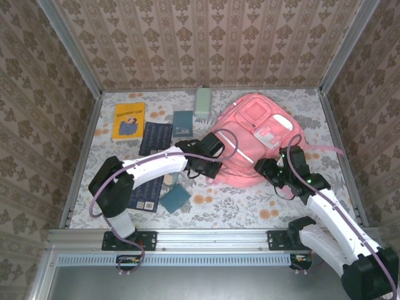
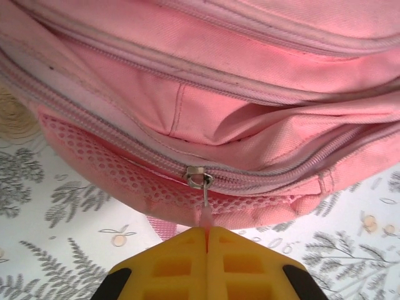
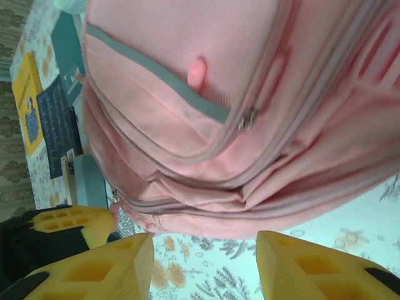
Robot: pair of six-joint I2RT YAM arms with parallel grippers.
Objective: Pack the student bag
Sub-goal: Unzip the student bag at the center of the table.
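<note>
Top view: arm bases at bottom edge. Pink backpack point(image 1: 247, 140) on floral table point(image 1: 250, 209), right of centre; books point(image 1: 156, 137) to its left. Left claw point(image 1: 211, 167) at backpack's left edge, right claw point(image 1: 261, 167) at its lower edge.
Left wrist: left claw closed, pinching zipper pull point(image 2: 204, 209).
Right wrist: right claw open, empty, just below backpack.

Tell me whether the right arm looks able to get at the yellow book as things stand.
Probably not. The yellow book lies at the table's far left, and the student bag and the left gripper, shut on the zipper pull, lie between it and the open right gripper.
</note>
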